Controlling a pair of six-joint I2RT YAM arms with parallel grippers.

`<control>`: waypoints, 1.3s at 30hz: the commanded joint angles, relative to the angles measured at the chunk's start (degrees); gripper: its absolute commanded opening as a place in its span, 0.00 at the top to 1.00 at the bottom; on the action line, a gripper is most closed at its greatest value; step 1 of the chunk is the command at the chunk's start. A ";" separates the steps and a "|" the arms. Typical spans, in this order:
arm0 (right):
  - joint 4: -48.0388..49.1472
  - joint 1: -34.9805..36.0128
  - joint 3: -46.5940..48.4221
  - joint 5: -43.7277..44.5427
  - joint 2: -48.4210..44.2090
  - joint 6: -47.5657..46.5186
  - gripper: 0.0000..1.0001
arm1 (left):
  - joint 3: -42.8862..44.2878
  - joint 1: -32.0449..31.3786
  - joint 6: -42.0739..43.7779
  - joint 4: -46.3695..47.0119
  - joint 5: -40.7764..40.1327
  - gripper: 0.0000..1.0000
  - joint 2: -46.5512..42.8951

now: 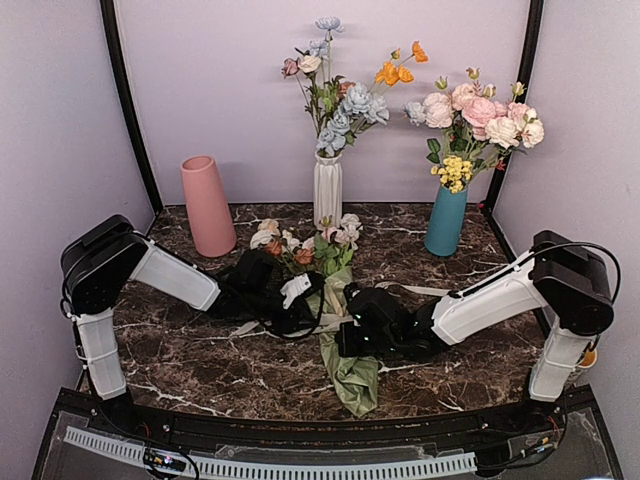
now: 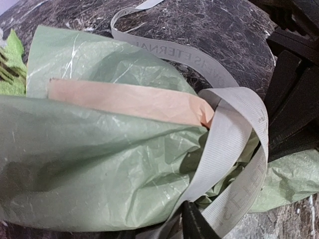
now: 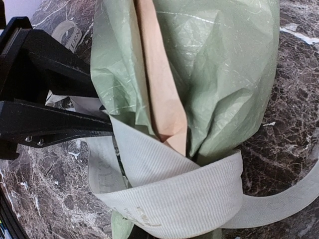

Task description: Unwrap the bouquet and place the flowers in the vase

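The bouquet (image 1: 335, 285) lies flat in the middle of the table (image 1: 200, 370), its flowers (image 1: 300, 242) – pink, white, peach and rust – pointing to the far edge and the crumpled tail of its wrap (image 1: 356, 378) reaching toward the near edge. Up close the wrap is pale green paper over a peach inner sheet (image 2: 129, 99), and a cream ribbon (image 3: 174, 189) with printed lettering is looped loosely round it, one end trailing onto the marble. The left gripper (image 1: 310, 305) comes in from the left side, its fingers (image 3: 55, 122) a little apart with their tips at the ribbon; whether they grip it cannot be told. The right gripper (image 1: 350, 330) meets the wrap from the right, jaws pressed together – the tips are hidden among paper and ribbon, so what they pinch, if anything, does not show. The vase (image 1: 208, 205), plain pink, stands upright and apart from the bouquet near the far left corner. A white ribbed vase (image 1: 327, 190) of blue and orange flowers stands at the middle of the far edge, and a teal vase (image 1: 446, 222) of big pink roses stands toward the far right corner
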 commanded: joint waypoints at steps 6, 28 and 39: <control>-6.77 0.04 -1.43 -3.45 4.15 -1.03 1.00 | -3.28 0.00 -0.65 1.71 -9.12 1.00 -4.30; -8.14 -2.90 -0.49 -2.99 4.70 -0.54 1.00 | -12.82 3.29 -9.45 -9.57 -51.62 1.00 -33.38; -8.16 -3.50 0.39 -2.86 4.54 -1.64 1.00 | -19.56 8.33 -34.60 -21.06 -68.39 0.86 -57.15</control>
